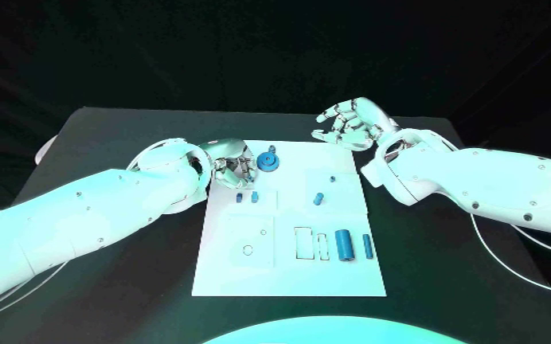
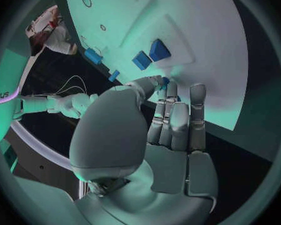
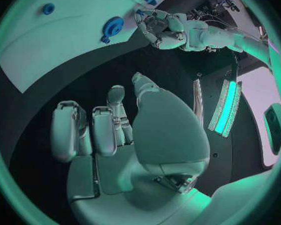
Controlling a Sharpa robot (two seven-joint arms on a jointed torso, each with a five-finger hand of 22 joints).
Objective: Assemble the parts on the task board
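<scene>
the task board lies mid-table with blue parts on it: a round part near its far edge, cylinders toward the near right. the left hand hovers over the board's far-left edge, fingers curled, perhaps pinching something small and blue, though i cannot tell. the right hand hovers beyond the far-right corner, fingers half curled, holding nothing.

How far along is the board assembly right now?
Early, by the look of it. The round blue part sits at the task board's far edge, beside the left hand, whose fingers touch a small blue piece there. The right hand hovers open beyond the board. Two cylinders lie loose.
</scene>
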